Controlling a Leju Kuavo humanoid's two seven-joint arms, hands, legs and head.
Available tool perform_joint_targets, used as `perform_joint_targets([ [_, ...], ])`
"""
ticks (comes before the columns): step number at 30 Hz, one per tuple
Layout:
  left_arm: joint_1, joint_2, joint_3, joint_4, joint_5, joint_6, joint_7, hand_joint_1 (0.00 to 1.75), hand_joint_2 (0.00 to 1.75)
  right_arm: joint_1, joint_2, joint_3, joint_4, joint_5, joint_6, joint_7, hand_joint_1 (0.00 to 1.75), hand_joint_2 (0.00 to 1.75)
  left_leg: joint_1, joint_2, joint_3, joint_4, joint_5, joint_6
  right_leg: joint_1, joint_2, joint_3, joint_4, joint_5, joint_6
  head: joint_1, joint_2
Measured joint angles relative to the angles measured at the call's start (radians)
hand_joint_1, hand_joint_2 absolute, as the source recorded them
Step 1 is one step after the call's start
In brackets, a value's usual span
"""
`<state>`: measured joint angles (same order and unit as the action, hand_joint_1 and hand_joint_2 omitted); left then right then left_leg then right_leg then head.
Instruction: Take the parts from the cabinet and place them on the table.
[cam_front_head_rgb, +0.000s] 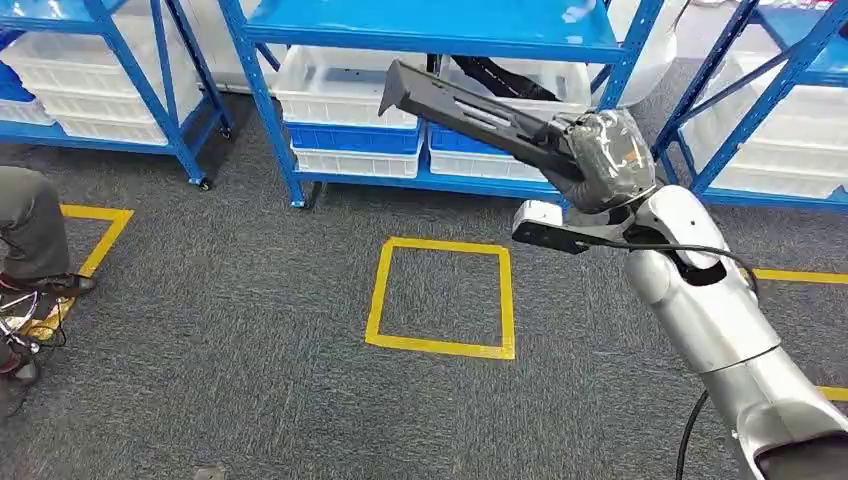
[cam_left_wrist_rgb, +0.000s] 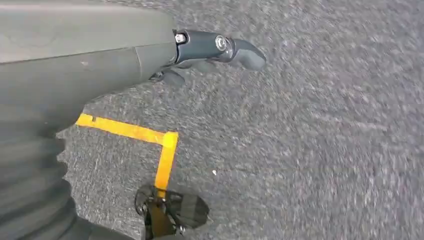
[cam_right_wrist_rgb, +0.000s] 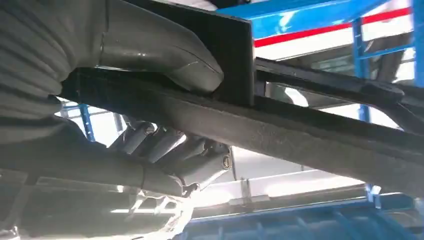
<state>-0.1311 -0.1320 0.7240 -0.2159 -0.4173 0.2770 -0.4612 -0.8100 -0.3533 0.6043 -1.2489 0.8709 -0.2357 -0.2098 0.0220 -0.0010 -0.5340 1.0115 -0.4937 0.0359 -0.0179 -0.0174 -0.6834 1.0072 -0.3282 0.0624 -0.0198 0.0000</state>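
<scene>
Here we are seeing our left hand (cam_left_wrist_rgb: 210, 52) hanging empty above the grey carpet (cam_front_head_rgb: 250, 330), fingers loosely curled, while farther out on the right our right hand (cam_front_head_rgb: 600, 160) is gripping a long black part (cam_front_head_rgb: 460, 105), raised before the blue cabinet (cam_front_head_rgb: 430, 30).

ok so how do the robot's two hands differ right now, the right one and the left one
The right hand is raised in front of the blue shelving and grips a long black part; the left hand holds nothing. In the right wrist view the thumb presses one side of the part and the fingers wrap the other. The left hand hangs over grey carpet near yellow floor tape.
</scene>
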Motion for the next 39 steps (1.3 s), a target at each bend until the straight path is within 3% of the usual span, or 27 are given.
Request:
perform_joint_targets([
  [2, -0.001, 0.0, 0.0, -0.001, 0.0, 0.0, 0.0, 0.0, 1.75, 0.0, 0.001, -0.002, 0.0, -0.003, 0.008, -0.003, 1.75, 1.75, -0.006, 0.004, -0.035, 0.0, 0.033, 0.018, -0.003, 0.008, -0.043, 0.091, -0.119, -0.03, 0.008, 0.0],
  [3, 0.0, 0.0, 0.0, -0.001, 0.0, 0.0, -0.001, 0.0, 1.75, 0.001, 0.0, -0.003, 0.0, -0.002, 0.008, -0.005, 1.75, 1.75, -0.007, 0.004, -0.055, 0.0, 0.048, 0.018, -0.005, 0.008, -0.059, 0.165, -0.179, -0.037, 0.01, 0.0],
  [4, 0.0, 0.0, 0.0, -0.001, -0.001, 0.0, 0.0, 0.0, 1.75, 0.001, 0.0, -0.004, 0.0, -0.001, 0.008, -0.005, 1.75, 1.75, -0.008, 0.004, -0.076, 0.001, 0.065, 0.018, -0.005, 0.009, -0.07, 0.243, -0.218, -0.035, 0.01, 0.0],
  [5, 0.0, 0.0, 0.0, -0.001, -0.002, 0.0, -0.001, 0.0, 1.75, 0.002, 0.0, -0.004, 0.0, -0.001, 0.008, -0.005, 1.75, 1.75, -0.008, 0.005, -0.096, 0.002, 0.081, 0.017, -0.004, 0.009, -0.071, 0.3, -0.225, -0.024, 0.012, 0.0],
  [6, 0.0, -0.001, 0.0, -0.001, -0.002, 0.0, 0.0, 0.0, 1.75, 0.003, 0.0, -0.004, 0.0, 0.0, 0.008, -0.005, 1.75, 1.75, -0.008, 0.005, -0.116, 0.002, 0.097, 0.015, -0.004, 0.011, -0.058, 0.329, -0.206, -0.01, 0.013, 0.0],
  [8, 0.0, -0.002, 0.0, -0.001, -0.002, 0.0, 0.0, 0.0, 1.75, 0.003, 0.0, -0.004, 0.0, 0.0, 0.008, -0.005, 1.75, 1.75, -0.008, 0.007, -0.159, 0.003, 0.13, 0.009, -0.005, 0.012, 0.02, 0.28, -0.137, 0.017, 0.013, 0.0],
  [9, 0.0, -0.002, 0.0, -0.001, -0.002, 0.0, -0.001, 0.0, 1.75, 0.002, 0.001, -0.004, -0.001, 0.0, 0.008, -0.005, 1.75, 1.75, -0.008, 0.007, -0.176, 0.003, 0.143, 0.005, -0.004, 0.012, 0.089, 0.205, -0.133, 0.015, 0.013, 0.0],
  [10, 0.0, -0.002, 0.0, -0.001, -0.002, 0.0, -0.005, 0.0, 1.75, -0.001, 0.001, -0.005, -0.004, 0.004, 0.008, -0.006, 1.75, 1.75, -0.009, 0.006, -0.185, 0.005, 0.155, -0.003, -0.004, 0.012, 0.173, 0.097, -0.19, -0.004, 0.012, 0.0],
  [11, 0.0, -0.002, 0.0, -0.001, -0.004, 0.0, -0.009, 0.0, 1.75, -0.001, 0.004, -0.006, -0.008, 0.012, 0.007, -0.006, 1.75, 1.75, -0.013, 0.004, -0.191, 0.005, 0.164, -0.01, 0.013, 0.013, 0.248, -0.024, -0.244, -0.02, 0.012, 0.0],
  [14, 0.002, -0.002, 0.0, -0.001, -0.014, 0.002, -0.011, 0.0, 1.75, 0.0, 0.002, -0.006, -0.01, 0.028, 0.006, -0.009, 1.75, 1.75, -0.013, -0.001, -0.187, -0.014, 0.203, -0.024, 0.02, 0.011, 0.217, -0.018, -0.23, -0.041, 0.006, 0.0],
  [15, 0.006, -0.001, 0.0, -0.001, -0.015, 0.002, -0.012, 0.0, 1.75, 0.003, 0.002, -0.005, -0.01, 0.033, 0.006, -0.009, 1.75, 1.75, -0.007, -0.001, -0.192, -0.013, 0.204, -0.029, -0.006, 0.005, 0.212, -0.021, -0.217, -0.054, 0.003, 0.0],
  [17, 0.01, -0.001, 0.0, -0.001, -0.015, 0.002, -0.013, 0.0, 1.75, 0.002, 0.002, -0.003, -0.011, 0.036, 0.006, -0.009, 1.75, 1.75, -0.003, -0.002, -0.219, 0.063, 0.092, -0.036, -0.003, -0.005, 0.206, -0.02, -0.196, -0.08, 0.0, 0.0],
  [19, 0.01, -0.001, 0.0, -0.001, -0.017, 0.002, -0.013, 0.0, 1.75, 0.003, 0.003, -0.003, -0.013, 0.036, 0.006, -0.009, 1.75, 1.75, -0.002, -0.002, -0.268, 0.225, -0.002, -0.046, 0.002, -0.013, 0.181, -0.018, -0.178, -0.082, 0.0, 0.0],
  [20, 0.01, 0.0, 0.0, -0.001, -0.017, 0.002, -0.013, 0.0, 1.75, 0.005, 0.003, -0.002, -0.013, 0.036, 0.006, -0.009, 1.75, 1.75, -0.002, -0.002, -0.285, 0.291, -0.018, -0.049, 0.003, -0.017, 0.17, -0.017, -0.17, -0.082, -0.001, 0.0],
  [21, 0.011, 0.0, 0.0, -0.001, -0.017, 0.002, -0.013, 0.0, 1.75, 0.008, 0.003, 0.0, -0.013, 0.036, 0.006, -0.009, 1.75, 1.75, -0.001, -0.002, -0.281, 0.313, -0.016, -0.051, 0.005, -0.022, 0.162, -0.017, -0.165, -0.08, -0.001, 0.0],
  [22, 0.011, 0.0, 0.0, -0.001, -0.016, 0.002, -0.013, 0.0, 1.75, 0.011, 0.003, 0.0, -0.013, 0.036, 0.006, -0.009, 1.75, 1.75, 0.0, 0.0, -0.247, 0.284, 0.001, -0.051, 0.005, -0.028, 0.156, -0.016, -0.161, -0.076, -0.001, 0.0],
  [24, 0.011, 0.002, 0.0, -0.001, -0.017, 0.002, -0.013, 0.0, 1.75, 0.012, 0.003, 0.0, -0.013, 0.036, 0.006, -0.009, 1.75, 1.75, 0.001, 0.017, -0.125, 0.118, 0.053, -0.047, 0.004, -0.04, 0.149, -0.01, -0.159, -0.071, -0.001, 0.0],
  [25, 0.009, 0.002, 0.0, -0.002, -0.017, 0.002, -0.013, 0.0, 1.75, 0.011, 0.003, -0.001, -0.014, 0.036, 0.006, -0.009, 1.75, 1.75, -0.001, 0.055, -0.069, 0.029, 0.043, -0.041, 0.008, -0.047, 0.148, -0.004, -0.159, -0.07, -0.001, 0.0],
  [26, 0.008, 0.002, 0.0, -0.001, -0.017, 0.002, -0.013, 0.0, 1.75, 0.01, 0.002, -0.002, -0.018, 0.037, 0.006, -0.009, 1.75, 1.75, -0.013, 0.062, -0.06, 0.024, 0.046, -0.03, 0.018, -0.053, 0.14, -0.003, -0.157, -0.067, -0.002, 0.0],
  [30, 0.009, 0.003, 0.0, -0.001, -0.021, 0.002, -0.013, 0.0, 1.75, 0.008, 0.002, -0.002, -0.023, 0.045, 0.006, -0.009, 1.75, 1.75, -0.016, 0.032, -0.077, 0.006, 0.058, 0.0, 0.029, -0.084, 0.142, -0.005, -0.153, -0.044, 0.007, 0.0],
  [31, 0.009, 0.001, 0.0, -0.001, -0.022, 0.002, -0.013, 0.0, 1.75, 0.008, 0.001, -0.003, -0.026, 0.048, 0.006, -0.007, 1.75, 1.75, -0.01, 0.027, -0.076, -0.003, 0.068, 0.007, 0.022, -0.058, 0.127, 0.011, -0.166, -0.039, 0.006, 0.0],
  [32, 0.008, 0.002, 0.0, -0.001, -0.023, 0.002, -0.012, 0.0, 1.75, 0.007, -0.001, -0.004, -0.027, 0.052, 0.007, -0.005, 1.75, 1.75, -0.008, 0.019, -0.082, -0.005, 0.075, 0.018, 0.019, -0.018, 0.111, 0.053, -0.197, -0.045, 0.009, 0.0],
  [33, 0.007, 0.002, 0.0, -0.002, -0.024, 0.002, -0.011, 0.0, 1.75, 0.006, -0.007, -0.004, -0.027, 0.054, 0.008, -0.005, 1.75, 1.75, -0.008, 0.009, -0.089, -0.005, 0.079, 0.021, 0.015, 0.001, 0.079, 0.124, -0.236, -0.052, 0.01, 0.0],
  [35, 0.007, 0.002, 0.0, -0.001, -0.024, 0.002, -0.008, 0.0, 1.75, 0.012, -0.012, -0.003, -0.027, 0.06, 0.011, -0.003, 1.75, 1.75, -0.008, -0.015, -0.104, -0.004, 0.09, 0.02, 0.011, 0.011, 0.007, 0.29, -0.303, -0.055, 0.01, 0.0],
  [36, 0.007, 0.002, 0.0, -0.001, -0.024, 0.002, -0.005, 0.0, 1.75, 0.015, -0.012, -0.003, -0.027, 0.063, 0.013, -0.003, 1.75, 1.75, -0.008, -0.026, -0.111, -0.003, 0.096, 0.018, 0.01, 0.012, -0.006, 0.323, -0.309, -0.048, 0.011, 0.0],
  [37, 0.009, 0.002, 0.0, -0.001, -0.026, 0.002, -0.002, 0.0, 1.75, 0.017, -0.012, -0.003, -0.027, 0.064, 0.013, -0.003, 1.75, 1.75, -0.008, -0.037, -0.116, -0.003, 0.101, 0.015, 0.007, 0.012, 0.006, 0.306, -0.299, -0.04, 0.01, 0.0],
  [39, 0.009, 0.0, 0.0, -0.001, -0.028, 0.002, 0.0, 0.0, 1.75, 0.016, -0.012, -0.003, -0.027, 0.072, 0.014, -0.003, 1.75, 1.75, -0.008, -0.062, -0.124, -0.002, 0.112, 0.007, 0.002, 0.023, 0.099, 0.143, -0.235, -0.019, 0.01, 0.0],
])
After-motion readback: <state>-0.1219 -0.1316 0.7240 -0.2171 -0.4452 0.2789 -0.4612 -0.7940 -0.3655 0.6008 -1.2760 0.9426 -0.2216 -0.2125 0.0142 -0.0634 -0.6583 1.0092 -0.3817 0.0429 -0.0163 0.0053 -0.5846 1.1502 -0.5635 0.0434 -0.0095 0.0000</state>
